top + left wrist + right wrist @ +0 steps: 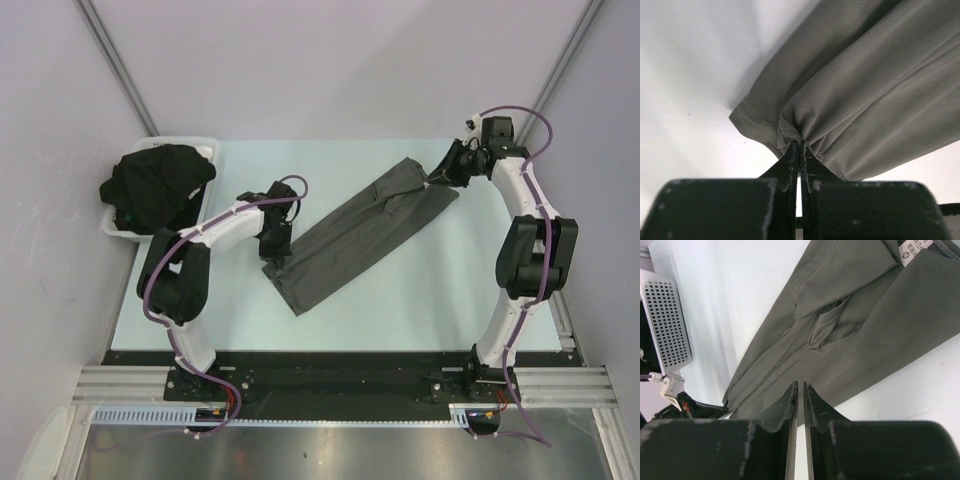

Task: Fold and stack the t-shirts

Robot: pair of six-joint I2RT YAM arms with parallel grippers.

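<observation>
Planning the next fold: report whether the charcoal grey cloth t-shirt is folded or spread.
Folded: the charcoal grey cloth t-shirt forms a narrow, layered diagonal strip.

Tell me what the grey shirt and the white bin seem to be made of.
Grey shirt: probably a synthetic sports knit, matte; a fine pinhole mesh texture shows up close. White bin: looks like rigid moulded plastic, smooth; its thin walls keep their shape.
</observation>
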